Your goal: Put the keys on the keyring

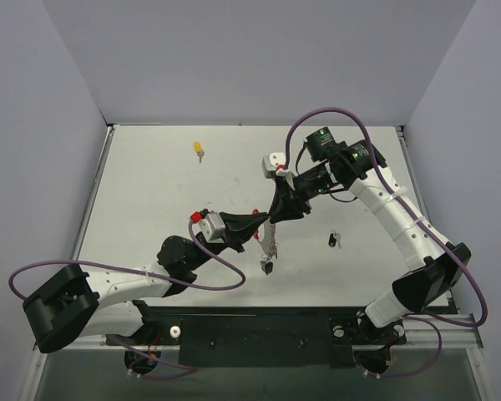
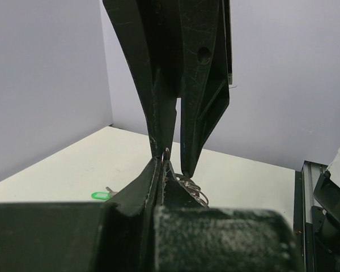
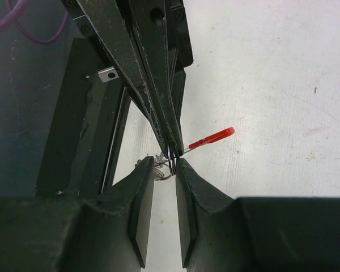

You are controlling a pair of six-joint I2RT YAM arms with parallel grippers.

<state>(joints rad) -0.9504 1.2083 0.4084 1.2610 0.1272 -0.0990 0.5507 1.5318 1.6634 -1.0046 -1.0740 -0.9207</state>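
Pinching half-hidden keyring, left fingers clamped, right fingers narrowly apart around it

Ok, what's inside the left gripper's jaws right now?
The keyring, pinched by its wire in the shut left gripper, its red tag sticking out sideways. The fingers cover the pinched stretch, so how much ring sits inside cannot be seen.

Left wrist view: the keyring is mostly hidden behind the left gripper, with only wire loops showing. The green key has its shaft cut off by the gripper body. Top view: the black key is too small to show detail.
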